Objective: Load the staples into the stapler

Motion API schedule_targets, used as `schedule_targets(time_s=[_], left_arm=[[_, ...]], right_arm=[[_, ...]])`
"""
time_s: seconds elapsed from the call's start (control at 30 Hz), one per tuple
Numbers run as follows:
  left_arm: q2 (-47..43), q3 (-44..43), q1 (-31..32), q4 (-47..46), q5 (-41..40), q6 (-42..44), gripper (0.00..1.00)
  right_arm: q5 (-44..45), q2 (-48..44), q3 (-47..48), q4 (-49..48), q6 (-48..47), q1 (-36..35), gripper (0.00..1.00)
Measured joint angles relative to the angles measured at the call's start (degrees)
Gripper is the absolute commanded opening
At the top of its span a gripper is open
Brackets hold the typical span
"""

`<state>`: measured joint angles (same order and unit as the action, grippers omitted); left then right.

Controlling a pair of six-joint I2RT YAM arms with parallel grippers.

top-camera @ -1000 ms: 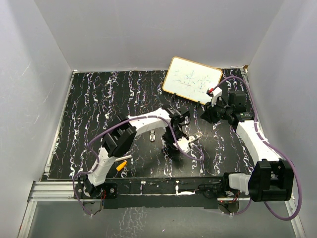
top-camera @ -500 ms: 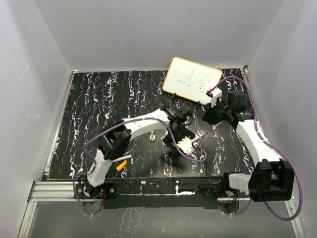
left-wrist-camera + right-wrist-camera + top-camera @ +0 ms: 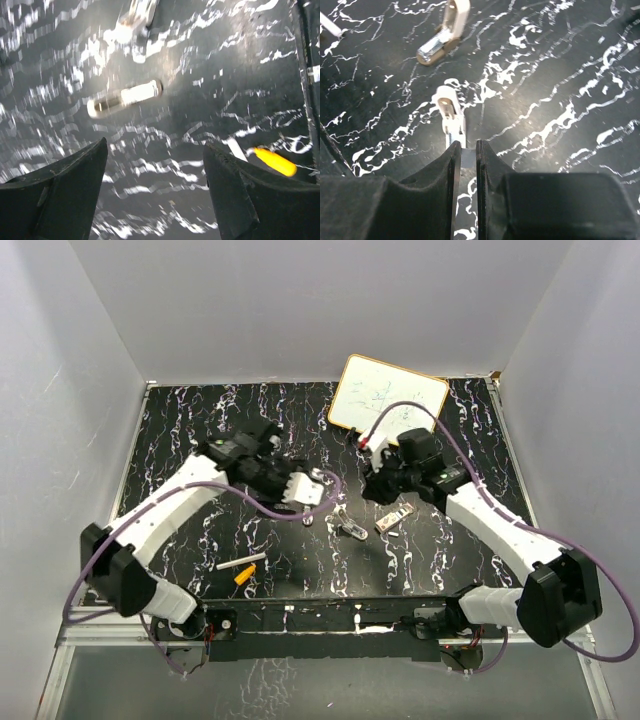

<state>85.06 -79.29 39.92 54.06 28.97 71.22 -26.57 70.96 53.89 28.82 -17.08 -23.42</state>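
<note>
1. Change: the left gripper [image 3: 155, 145] has let go. A second ago its jaws were down on the stapler [image 3: 350, 523]. Now they stand wide apart with nothing between them, and the arm has pulled back to its own side.
2. The stapler lies loose on the table [image 3: 200, 440], in the gap between the two sets of jaws and touching neither. It looks splayed open in a V.
3. The right gripper [image 3: 468, 145] has swung in toward the middle. Its jaws are nearly together with only a thin slit, same as a second ago.
4. Directly ahead of the right jaws is the open stapler. Its white rounded tip is farthest from the jaws and a separate grey strip of staples is held in the slit.
5. Ahead of and below the open left jaws is a short white-and-grey bar [image 3: 125, 98], too blurred to identify. Off to one side of those jaws, toward the table's near edge, lie the white stick [image 3: 232, 148] and the orange piece [image 3: 272, 161], both untouched.
6. Meaning: the stapler is unheld and no staples are visible inside it, so loading looks not done. The next move likely falls to the right arm. With nothing bracing the stapler, a push could skid it.
</note>
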Motion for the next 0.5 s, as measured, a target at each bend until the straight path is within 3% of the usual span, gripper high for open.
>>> schedule_targets(time_s=[0.17,0.5], left_arm=[[-7.37,5.16,-10.6,0.22,0.7,-5.22,0.76],[-9.75,5.95,-17.35,-5.05,0.13,-13.88,0.76]], right_arm=[[4.28,1.44,-0.85,-2.99,1.01,-8.33,0.11],[10.23,3.34,-9.51,-8.85,1.53,-13.84,0.1]])
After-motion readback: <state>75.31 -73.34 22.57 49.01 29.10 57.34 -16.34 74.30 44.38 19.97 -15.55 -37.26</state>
